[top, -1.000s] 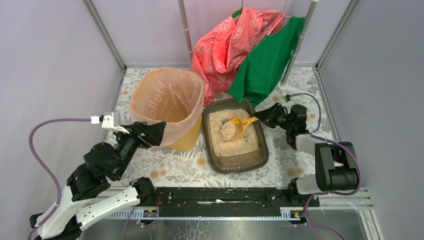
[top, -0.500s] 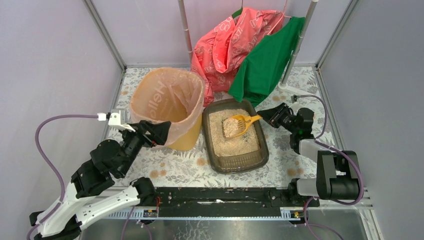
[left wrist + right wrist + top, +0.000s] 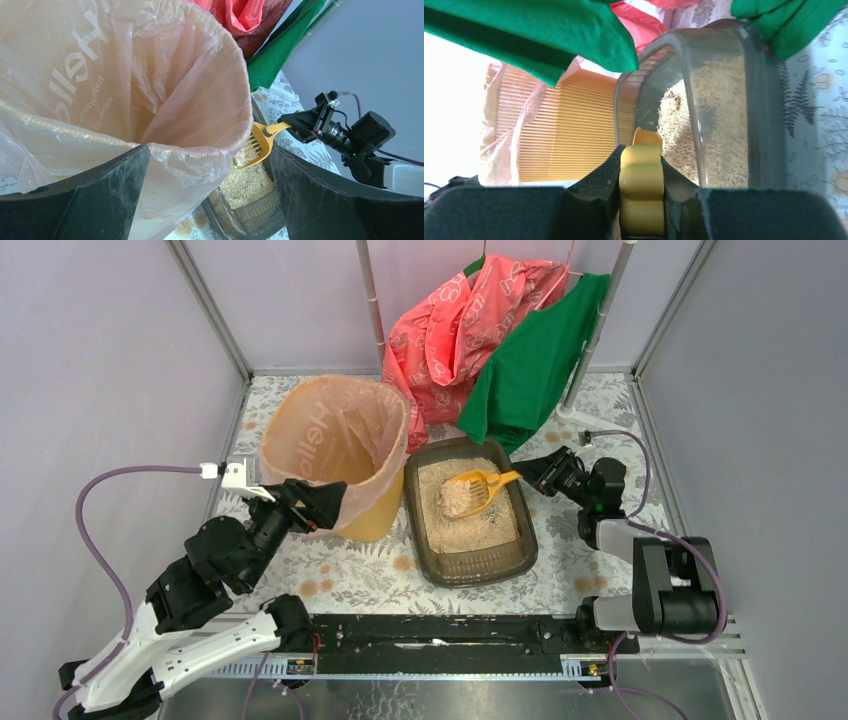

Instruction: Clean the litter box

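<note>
The litter box (image 3: 471, 567) is a dark shallow tray of beige granules, right of the yellow bin (image 3: 378, 520) with its peach liner. My right gripper (image 3: 537, 474) is shut on the handle of a yellow slotted scoop (image 3: 468, 491), which holds a heap of litter above the tray. In the right wrist view the scoop handle (image 3: 640, 195) is clamped between the fingers, with the litter box (image 3: 724, 45) beyond it. My left gripper (image 3: 325, 506) is open at the bin's near rim. In the left wrist view the liner's edge (image 3: 200, 150) lies between its fingers, apart from both.
A pink printed garment (image 3: 450, 330) and a green cloth (image 3: 535, 360) hang from metal poles (image 3: 370, 300) at the back, drooping over the tray's far end. Grey walls close in left, right and behind. The table has a floral cover (image 3: 360, 575).
The scoop still holds its load and has hardly moved. My right arm has risen slightly. My left gripper has edged closer to the bin.
</note>
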